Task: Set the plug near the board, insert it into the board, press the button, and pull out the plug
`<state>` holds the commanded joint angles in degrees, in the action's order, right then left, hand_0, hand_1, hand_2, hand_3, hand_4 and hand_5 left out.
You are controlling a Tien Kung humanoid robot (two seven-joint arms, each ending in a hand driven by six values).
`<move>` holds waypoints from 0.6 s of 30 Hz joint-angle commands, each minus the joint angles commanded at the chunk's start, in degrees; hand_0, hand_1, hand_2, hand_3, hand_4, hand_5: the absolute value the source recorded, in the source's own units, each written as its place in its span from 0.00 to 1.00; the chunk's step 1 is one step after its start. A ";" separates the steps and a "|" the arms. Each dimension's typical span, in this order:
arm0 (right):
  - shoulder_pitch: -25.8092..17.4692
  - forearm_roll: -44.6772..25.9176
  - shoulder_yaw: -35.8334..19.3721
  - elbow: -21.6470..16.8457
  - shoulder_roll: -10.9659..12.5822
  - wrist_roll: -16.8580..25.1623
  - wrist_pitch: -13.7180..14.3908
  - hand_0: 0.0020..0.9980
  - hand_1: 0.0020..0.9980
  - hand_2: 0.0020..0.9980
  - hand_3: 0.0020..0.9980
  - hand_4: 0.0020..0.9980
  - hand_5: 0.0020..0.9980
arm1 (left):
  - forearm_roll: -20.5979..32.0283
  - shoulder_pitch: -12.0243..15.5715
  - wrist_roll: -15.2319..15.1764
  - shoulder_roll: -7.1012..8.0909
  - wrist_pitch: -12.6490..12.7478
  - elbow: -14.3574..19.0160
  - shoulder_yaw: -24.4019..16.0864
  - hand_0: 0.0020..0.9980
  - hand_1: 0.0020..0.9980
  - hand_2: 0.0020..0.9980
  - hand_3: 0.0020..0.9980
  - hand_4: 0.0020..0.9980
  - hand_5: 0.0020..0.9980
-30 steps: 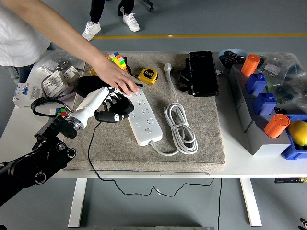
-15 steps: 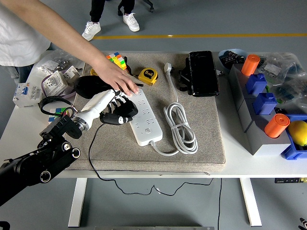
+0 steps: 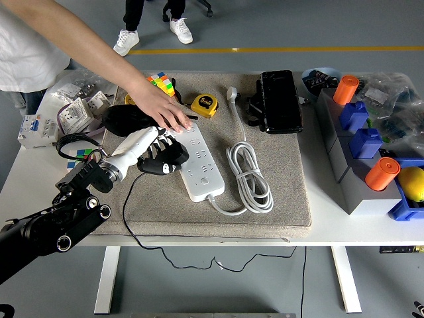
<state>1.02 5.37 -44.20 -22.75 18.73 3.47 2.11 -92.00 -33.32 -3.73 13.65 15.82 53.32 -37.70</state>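
**White power strip pinned by a person's hand, black plug held at its left edge**

White power strip lying lengthwise on the grey mat, near end toward the table's front. White cable coiled just right of it, its white plug end resting near the mat's far edge.

Left hand, white-shelled with black fingers, reaching in from the lower left and closed around a black plug. Plug touching or just beside the strip's left edge, near the far half; whether the pins sit in a socket cannot be told. Thin black cord trailing from it toward the table's front edge.

Person's hand coming in from the upper left, palm down on the strip's far end, just above the robot's fingers.

Beyond the strip: yellow tape measure, colourful puzzle cube, black case. At far right, grey rack with blue blocks and orange cylinders.

Right arm out of view.
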 joint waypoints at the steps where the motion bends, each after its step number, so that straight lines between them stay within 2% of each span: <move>1: -0.03 0.00 -0.04 0.00 -0.02 -0.01 -0.02 0.61 0.67 0.66 0.54 0.82 0.49 | -0.07 -0.01 0.02 0.01 0.00 -0.02 0.05 0.25 0.39 0.39 0.53 0.78 0.04; 14: -0.06 0.23 -0.31 -0.15 -0.06 0.03 0.00 0.61 0.67 0.66 0.54 0.81 0.49 | -1.08 0.03 0.33 0.25 -0.35 -0.24 0.13 0.26 0.40 0.40 0.53 0.79 0.05; 15: -0.07 0.26 -0.32 -0.16 -0.06 0.04 0.01 0.61 0.67 0.66 0.54 0.81 0.49 | -1.01 0.06 0.34 0.24 -0.41 -0.25 0.10 0.30 0.47 0.51 0.56 0.80 0.05; 18: -0.09 0.30 -0.36 -0.19 -0.07 0.06 0.02 0.61 0.67 0.66 0.54 0.81 0.49 | -1.11 0.21 0.60 0.24 -0.83 -0.18 -0.22 0.30 0.47 0.51 0.56 0.80 0.05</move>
<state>0.93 5.67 -44.57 -22.94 18.66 3.53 2.13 -93.10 -33.11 -3.13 13.89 14.99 53.14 -37.93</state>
